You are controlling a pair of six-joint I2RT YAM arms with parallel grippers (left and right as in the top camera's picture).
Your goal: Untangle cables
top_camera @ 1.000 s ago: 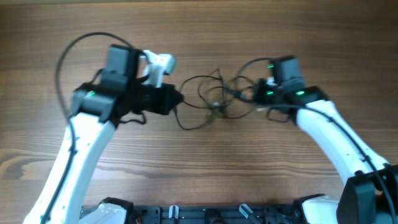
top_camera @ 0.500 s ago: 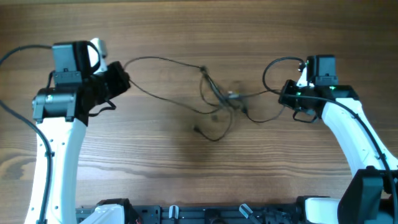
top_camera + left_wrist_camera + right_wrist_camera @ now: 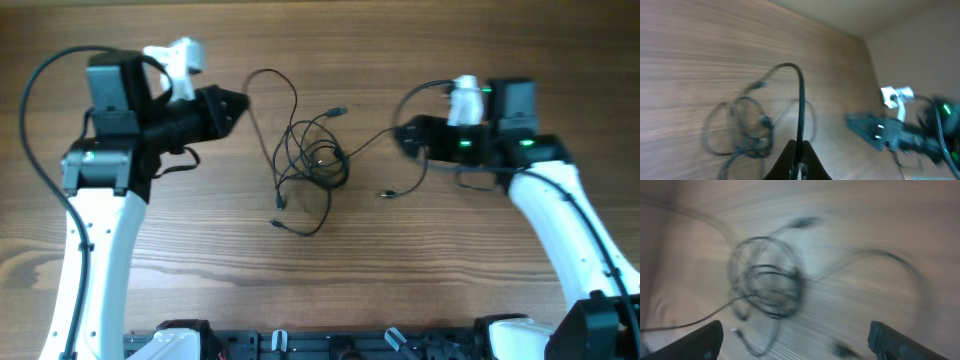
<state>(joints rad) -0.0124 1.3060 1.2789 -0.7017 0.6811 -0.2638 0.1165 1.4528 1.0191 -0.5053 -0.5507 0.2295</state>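
Overhead surface: brown wood-grain bench (image 3: 330,270); the left wrist view shows a pale wall (image 3: 910,20) past its far edge.
Cables (image 3: 312,160): loose black clump at mid-bench, between the two tools.
Left tool (image 3: 240,103): left of the clump, pinched closed on one strand that arches over to it.
Right tool (image 3: 405,135): right of the clump, fingers spread wide, gripping nothing.
Plug (image 3: 384,194): loose end lying on the bench near the clump, towards the right tool.

You've got two arms, left arm (image 3: 95,230) and right arm (image 3: 555,205), one desk (image 3: 330,290), and one clump of cables (image 3: 310,160) with four plug ends (image 3: 340,110) showing; the cord count is unclear.
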